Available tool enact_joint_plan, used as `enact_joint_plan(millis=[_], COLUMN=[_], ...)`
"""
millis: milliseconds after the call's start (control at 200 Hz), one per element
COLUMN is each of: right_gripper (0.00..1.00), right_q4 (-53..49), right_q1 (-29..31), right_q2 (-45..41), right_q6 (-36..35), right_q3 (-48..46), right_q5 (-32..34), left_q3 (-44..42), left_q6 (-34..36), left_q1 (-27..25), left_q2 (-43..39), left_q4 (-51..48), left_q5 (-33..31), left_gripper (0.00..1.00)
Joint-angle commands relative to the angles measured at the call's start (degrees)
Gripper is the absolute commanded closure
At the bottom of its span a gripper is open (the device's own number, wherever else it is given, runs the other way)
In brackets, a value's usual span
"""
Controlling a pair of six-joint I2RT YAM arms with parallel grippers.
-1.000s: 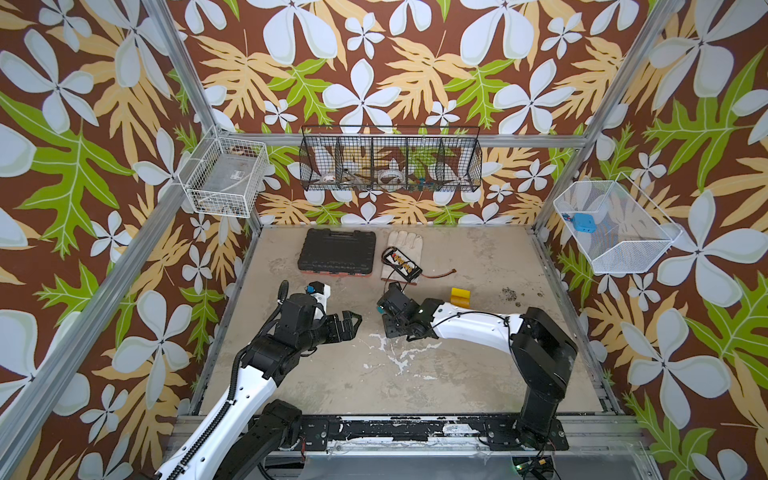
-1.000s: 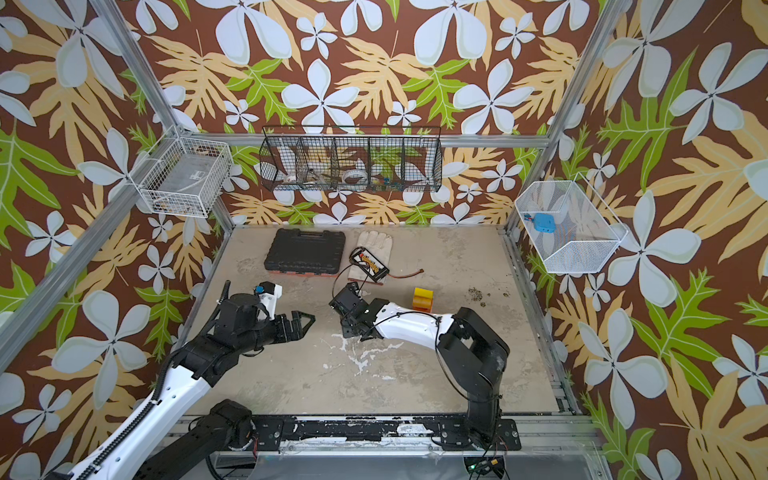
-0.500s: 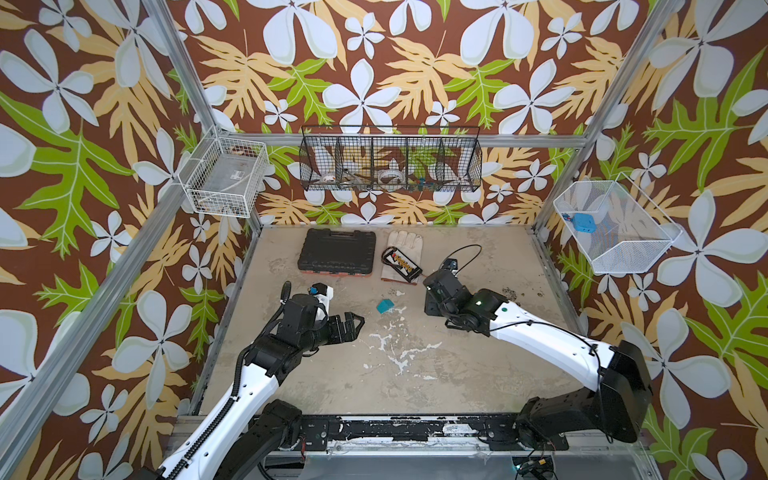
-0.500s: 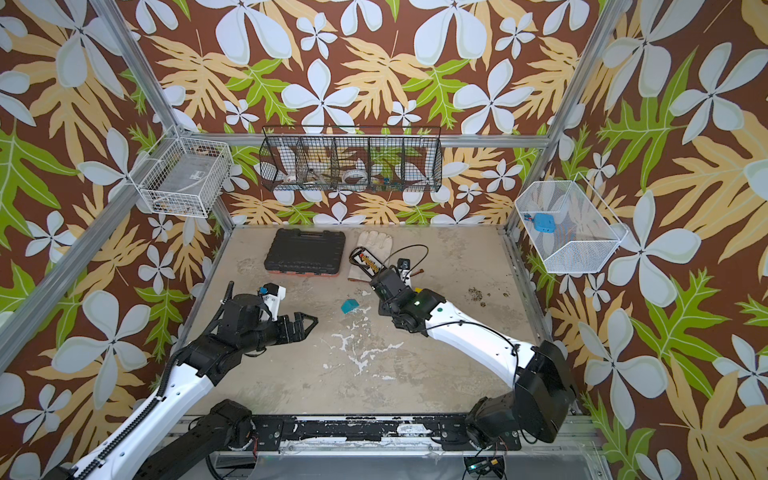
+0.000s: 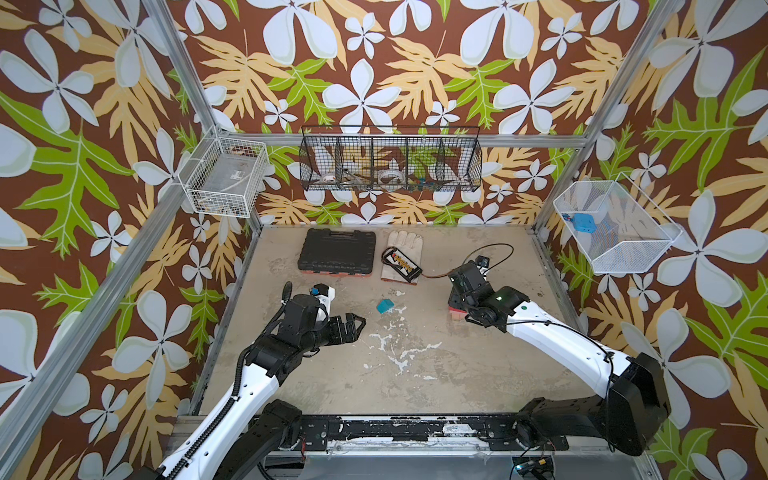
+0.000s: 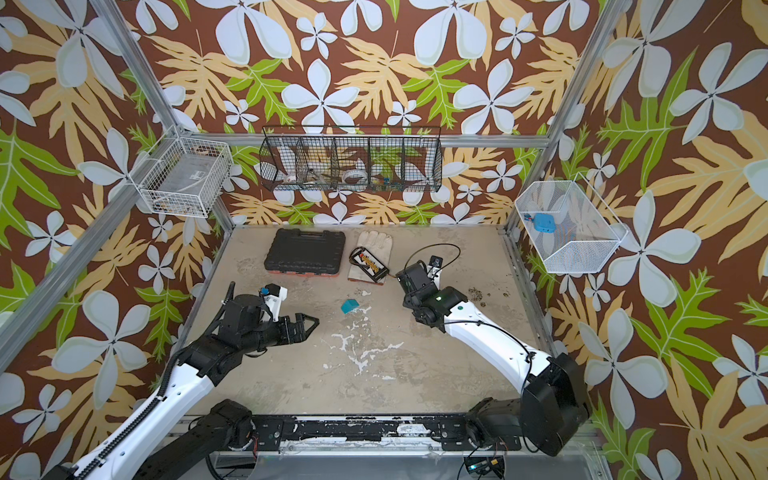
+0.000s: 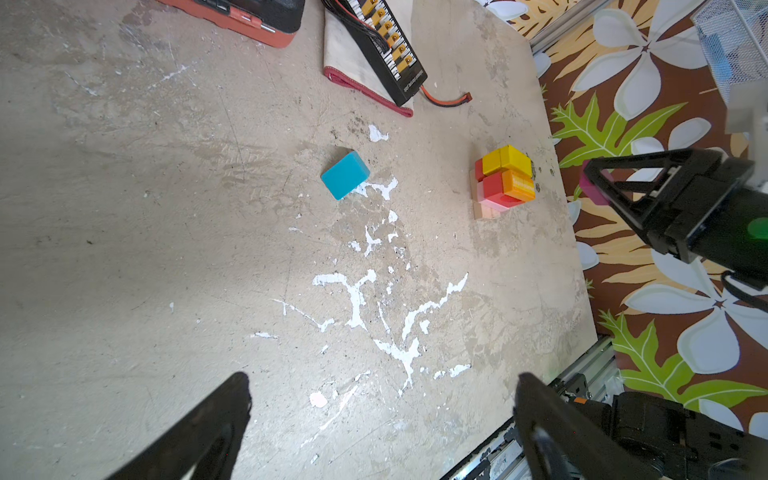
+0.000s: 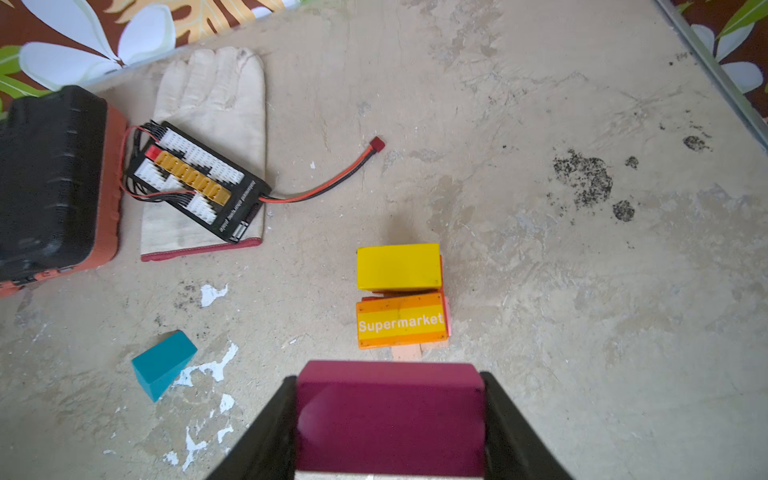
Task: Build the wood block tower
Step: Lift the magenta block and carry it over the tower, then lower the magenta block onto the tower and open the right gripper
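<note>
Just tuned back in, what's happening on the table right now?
The right gripper is shut on a magenta block, held in the air close to the tower and not yet placed. The tower shows tan and pink at the bottom, red above, and on top a yellow block next to an orange block lettered Supermarket. A teal block lies alone on the table, nearer the middle. The left gripper hovers open and empty, touching nothing.
</note>
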Motion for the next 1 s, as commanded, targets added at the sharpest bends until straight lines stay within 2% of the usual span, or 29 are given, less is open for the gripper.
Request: enact_joint_plan(millis=[0, 190, 556, 996], right_gripper=[0.75, 0.75, 0.72, 0.59], right_q4=[1.8, 2.9, 2.6, 3.4], right_q1=[-2.1, -4.7, -5.1, -5.9], right_q2=[1.9, 6.7, 13.6, 14.9], right_q6=[-1.0, -2.4, -3.8, -4.3], right_q3=[0.1, 2.2, 5.4, 4.8], right_q5=[-1.5, -2.4, -2.4, -3.2], left_q3=[0.0, -0.1, -0.2, -0.2], left_q6=[0.1, 0.2, 0.2, 0.1], left_q1=[-0.1, -0.1, -0.2, -0.3], left_q2=[0.0, 0.3, 0.3, 0.3], left_q4=[1.3, 1.3, 1.4, 1.4], left_q5=[0.5, 0.8, 1.0, 1.1], left_gripper=[0.0, 0.0, 0.0, 0.0])
